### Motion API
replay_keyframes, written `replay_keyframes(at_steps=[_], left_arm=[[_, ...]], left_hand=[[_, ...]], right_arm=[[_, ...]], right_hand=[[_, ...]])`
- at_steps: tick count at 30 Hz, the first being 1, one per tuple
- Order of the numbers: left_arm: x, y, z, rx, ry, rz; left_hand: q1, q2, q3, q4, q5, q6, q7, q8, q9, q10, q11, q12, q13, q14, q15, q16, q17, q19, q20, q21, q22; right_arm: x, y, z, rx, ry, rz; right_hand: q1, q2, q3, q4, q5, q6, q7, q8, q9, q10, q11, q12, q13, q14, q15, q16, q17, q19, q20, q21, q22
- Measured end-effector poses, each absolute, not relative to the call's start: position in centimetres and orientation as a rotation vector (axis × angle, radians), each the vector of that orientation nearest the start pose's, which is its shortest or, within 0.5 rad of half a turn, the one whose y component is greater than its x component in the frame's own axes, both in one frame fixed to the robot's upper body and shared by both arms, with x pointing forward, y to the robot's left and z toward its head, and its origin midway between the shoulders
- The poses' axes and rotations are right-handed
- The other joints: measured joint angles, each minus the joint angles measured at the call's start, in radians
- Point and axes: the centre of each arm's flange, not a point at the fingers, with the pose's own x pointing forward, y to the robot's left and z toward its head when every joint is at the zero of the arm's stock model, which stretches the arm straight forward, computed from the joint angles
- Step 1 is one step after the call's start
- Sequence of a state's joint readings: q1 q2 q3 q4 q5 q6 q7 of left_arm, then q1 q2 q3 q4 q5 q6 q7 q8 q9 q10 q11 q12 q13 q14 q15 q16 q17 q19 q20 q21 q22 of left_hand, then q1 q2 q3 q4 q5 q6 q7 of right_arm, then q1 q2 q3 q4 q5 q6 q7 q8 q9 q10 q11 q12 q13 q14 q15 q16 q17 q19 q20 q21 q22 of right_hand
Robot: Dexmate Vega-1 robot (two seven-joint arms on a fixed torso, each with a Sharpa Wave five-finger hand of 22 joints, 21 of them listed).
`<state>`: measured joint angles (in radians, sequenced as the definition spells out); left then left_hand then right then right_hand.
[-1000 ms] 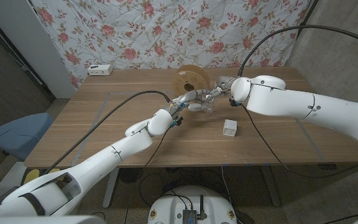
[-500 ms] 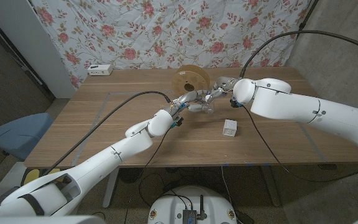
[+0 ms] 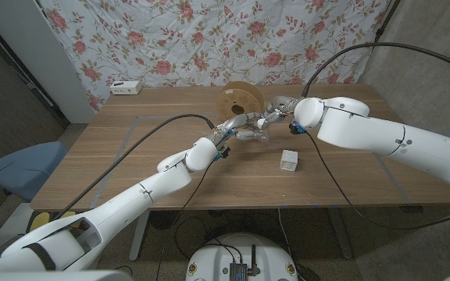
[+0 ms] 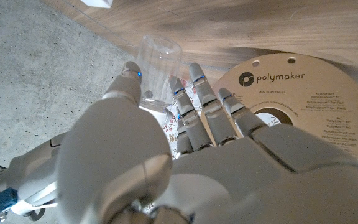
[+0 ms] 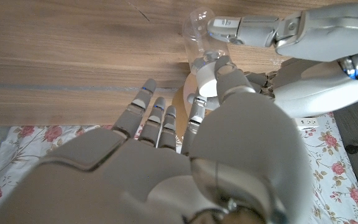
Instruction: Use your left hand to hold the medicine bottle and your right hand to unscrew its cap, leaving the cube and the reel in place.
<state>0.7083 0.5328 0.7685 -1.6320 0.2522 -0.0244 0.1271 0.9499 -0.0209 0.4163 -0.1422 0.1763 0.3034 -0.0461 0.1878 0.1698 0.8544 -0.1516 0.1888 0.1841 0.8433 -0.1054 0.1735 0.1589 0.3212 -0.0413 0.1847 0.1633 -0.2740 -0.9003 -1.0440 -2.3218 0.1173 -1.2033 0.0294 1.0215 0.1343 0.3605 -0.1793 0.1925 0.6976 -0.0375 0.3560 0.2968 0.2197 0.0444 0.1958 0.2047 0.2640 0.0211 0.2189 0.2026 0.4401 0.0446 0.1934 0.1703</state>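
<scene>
The clear medicine bottle [image 3: 254,135] is held just above the table in front of the reel; my left hand [image 3: 239,123] grips its body. In the left wrist view my left hand [image 4: 185,143] wraps the bottle [image 4: 160,59]. The right wrist view shows the bottle [image 5: 197,28] with its white cap [image 5: 206,81] toward me. My right hand [image 5: 185,155] has its thumb and a finger on the cap. In the head view my right hand [image 3: 276,109] meets the bottle from the right. The tan reel [image 3: 239,100] stands upright behind. The white cube [image 3: 289,160] sits nearer the front edge.
A white box [image 3: 126,87] lies at the table's far left corner. A black cable [image 3: 170,121] runs over the table along my left arm. A blue chair [image 3: 23,168] stands left of the table. The reel [image 4: 291,93] is close beside my left hand.
My right forearm has shifted slightly while its hand stays on the cap. The left hand, bottle, reel and cube have not visibly moved.
</scene>
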Motion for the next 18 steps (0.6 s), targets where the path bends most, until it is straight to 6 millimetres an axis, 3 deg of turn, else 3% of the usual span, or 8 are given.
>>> replay_keyframes(at_steps=[18], left_arm=[[59.57, 7.56, -1.06, 0.951, -0.805, -0.325]], left_hand=[[0.000, 0.000, 0.000, 0.000, 0.000, 0.000, 0.000, 0.000, 0.000, 0.002, -0.002, -0.001, 0.000, 0.000, 0.000, 0.000, 0.000, 0.000, 0.000, 0.000, 0.000]], right_arm=[[51.65, -14.33, 7.19, -1.193, -0.164, 0.178]], right_hand=[[0.078, 0.044, 0.040, 0.001, 0.015, -0.047, -0.025, -0.039, -0.015, -0.022, -0.014, 0.000, 0.000, -0.026, -0.010, 0.000, 0.005, -0.015, -0.014, 0.000, 0.000]])
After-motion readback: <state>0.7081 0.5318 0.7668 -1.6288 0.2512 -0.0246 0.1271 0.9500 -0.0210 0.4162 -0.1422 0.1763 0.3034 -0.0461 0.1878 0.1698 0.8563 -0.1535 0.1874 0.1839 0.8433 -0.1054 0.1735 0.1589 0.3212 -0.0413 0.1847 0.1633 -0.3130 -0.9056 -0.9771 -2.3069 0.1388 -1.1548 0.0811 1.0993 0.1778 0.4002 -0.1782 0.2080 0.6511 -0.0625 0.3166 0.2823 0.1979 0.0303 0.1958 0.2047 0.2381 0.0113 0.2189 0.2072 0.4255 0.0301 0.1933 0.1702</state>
